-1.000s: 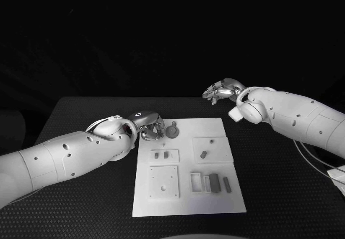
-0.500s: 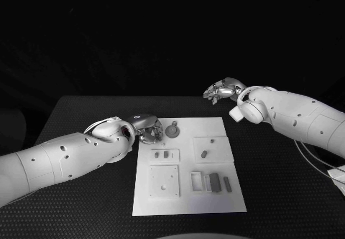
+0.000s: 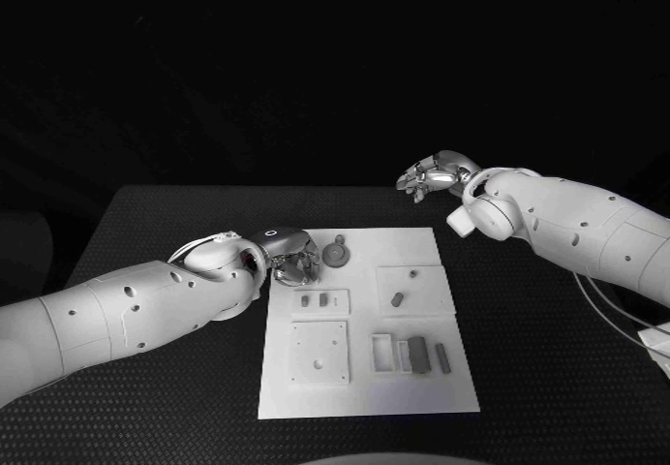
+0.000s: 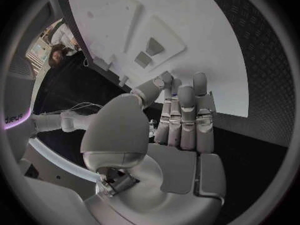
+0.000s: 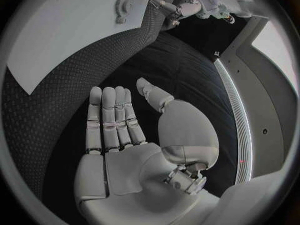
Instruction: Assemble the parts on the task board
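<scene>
The white task board point(image 3: 366, 387) lies mid-table. A round grey part point(image 3: 335, 255) with a small tab sits at its far left. My left hand point(image 3: 287, 256) hovers at the board's left edge just beside that part, holding a small piece; in the left wrist view its fingers point(image 4: 186, 116) are bent to meet the thumb over the board's point(image 4: 206, 35) edge. Two small pieces point(image 3: 315, 301) stand in a small plate, and one more piece point(image 3: 397, 299) is in the plate to their right. My right hand point(image 3: 436, 176) is raised beyond the board's far right corner, flat and empty point(image 5: 119, 130).
A square plate point(image 3: 319, 354) with a hole lies on the board's near left. Beside it are a pale frame point(image 3: 381, 354) and two dark bars point(image 3: 416, 354). Black table point(image 3: 154, 223) surrounds the board. The right wrist view shows the round part point(image 5: 123, 6) and my left hand point(image 5: 181, 5).
My left hand has drawn back a little from the round part, towards the board's left edge and nearer me. The right hand has stayed where it was.
</scene>
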`<move>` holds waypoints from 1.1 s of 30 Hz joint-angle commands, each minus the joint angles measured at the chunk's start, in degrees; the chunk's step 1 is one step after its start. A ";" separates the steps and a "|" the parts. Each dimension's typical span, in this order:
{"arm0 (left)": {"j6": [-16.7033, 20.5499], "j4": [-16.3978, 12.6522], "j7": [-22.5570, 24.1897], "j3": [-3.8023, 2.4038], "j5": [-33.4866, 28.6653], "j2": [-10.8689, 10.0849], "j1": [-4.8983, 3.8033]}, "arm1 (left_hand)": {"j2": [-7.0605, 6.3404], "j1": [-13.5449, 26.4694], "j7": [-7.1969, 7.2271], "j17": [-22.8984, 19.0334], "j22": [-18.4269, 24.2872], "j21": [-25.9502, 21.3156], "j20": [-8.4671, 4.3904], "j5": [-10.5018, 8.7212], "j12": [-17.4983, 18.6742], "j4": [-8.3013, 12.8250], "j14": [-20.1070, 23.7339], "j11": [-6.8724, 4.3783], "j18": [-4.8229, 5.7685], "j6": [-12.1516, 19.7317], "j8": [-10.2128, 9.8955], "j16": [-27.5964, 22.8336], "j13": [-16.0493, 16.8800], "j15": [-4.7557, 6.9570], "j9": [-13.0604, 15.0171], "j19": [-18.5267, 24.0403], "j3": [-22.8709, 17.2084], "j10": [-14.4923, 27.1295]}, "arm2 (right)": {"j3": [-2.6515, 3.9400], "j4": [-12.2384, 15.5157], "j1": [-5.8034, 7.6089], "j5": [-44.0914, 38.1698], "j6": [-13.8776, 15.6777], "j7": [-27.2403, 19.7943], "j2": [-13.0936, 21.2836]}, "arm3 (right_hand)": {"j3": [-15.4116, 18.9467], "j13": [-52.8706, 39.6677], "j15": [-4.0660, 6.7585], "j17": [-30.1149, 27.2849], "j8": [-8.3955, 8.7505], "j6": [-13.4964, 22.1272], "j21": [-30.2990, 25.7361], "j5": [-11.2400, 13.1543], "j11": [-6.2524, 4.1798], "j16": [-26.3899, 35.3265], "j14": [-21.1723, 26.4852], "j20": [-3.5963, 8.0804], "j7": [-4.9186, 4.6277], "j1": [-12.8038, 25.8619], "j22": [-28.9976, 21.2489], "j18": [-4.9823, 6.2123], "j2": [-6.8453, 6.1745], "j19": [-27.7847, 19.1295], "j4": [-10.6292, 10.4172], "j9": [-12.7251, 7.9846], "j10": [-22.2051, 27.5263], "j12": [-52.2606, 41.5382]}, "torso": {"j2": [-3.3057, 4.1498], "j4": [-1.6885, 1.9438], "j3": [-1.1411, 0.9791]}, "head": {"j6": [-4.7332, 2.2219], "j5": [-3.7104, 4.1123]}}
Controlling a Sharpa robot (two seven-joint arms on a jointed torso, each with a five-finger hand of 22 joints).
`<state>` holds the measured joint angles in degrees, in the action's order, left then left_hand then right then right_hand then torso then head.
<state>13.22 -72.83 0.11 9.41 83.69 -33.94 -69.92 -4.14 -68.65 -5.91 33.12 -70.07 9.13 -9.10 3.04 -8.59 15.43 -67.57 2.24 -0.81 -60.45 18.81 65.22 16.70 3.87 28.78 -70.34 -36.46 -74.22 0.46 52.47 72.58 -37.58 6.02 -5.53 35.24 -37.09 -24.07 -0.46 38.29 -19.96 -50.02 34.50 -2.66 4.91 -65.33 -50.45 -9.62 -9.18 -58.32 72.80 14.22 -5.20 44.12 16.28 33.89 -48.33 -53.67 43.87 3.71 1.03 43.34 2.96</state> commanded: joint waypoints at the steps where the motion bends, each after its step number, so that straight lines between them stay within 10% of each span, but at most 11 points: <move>1: -0.76 -0.13 0.29 0.07 0.45 0.38 0.00 | 0.33 0.08 -0.06 0.04 -0.09 -0.17 -0.29 0.19 0.16 0.05 -0.11 0.08 0.34 -0.58 0.18 0.27 0.04 0.17 0.04 -0.07 -0.17 -0.29 | 0.02 0.10 -0.02 -0.05 -0.94 -0.48 -0.04 | 0.43 0.07 0.01 0.08 0.36 0.12 -0.28 -0.19 -0.09 0.34 -0.36 -0.41 -0.05 -0.62 -0.01 0.65 -0.03 -0.10 0.04 0.07 -0.39 0.32 | -0.04 0.08 0.00 | -0.02 0.21; 33: -2.88 1.92 -0.04 2.00 1.91 2.30 -0.01 | 0.44 0.01 -0.06 0.06 -0.19 -0.28 -0.35 0.22 0.39 0.12 -0.10 0.07 0.39 -0.53 0.13 0.30 0.07 0.17 0.00 -0.10 -0.31 -0.36 | 0.02 0.23 -0.02 -0.05 -1.10 -0.48 -0.14 | 0.48 0.18 0.00 0.15 0.39 0.11 -0.36 -0.18 -0.09 0.43 -0.37 -0.47 -0.06 -0.64 0.01 0.70 0.00 -0.10 0.03 0.09 -0.43 0.34 | -0.01 0.02 0.05 | 0.20 0.25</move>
<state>12.87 -71.05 0.21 10.96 84.81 -31.80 -70.34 -4.37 -68.46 -5.80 33.11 -70.20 9.13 -9.08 3.04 -8.56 15.51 -67.76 2.33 -0.81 -60.57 18.80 65.22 16.75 3.68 28.72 -70.35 -36.38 -74.31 0.47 52.56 72.58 -37.58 5.85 -5.51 35.11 -36.93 -23.98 -0.46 38.38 -19.96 -50.02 34.50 -2.66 4.91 -65.11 -50.45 -9.62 -9.18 -58.32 72.80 14.22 -5.20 44.12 16.44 33.93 -48.33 -53.67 43.87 3.71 1.06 43.46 3.20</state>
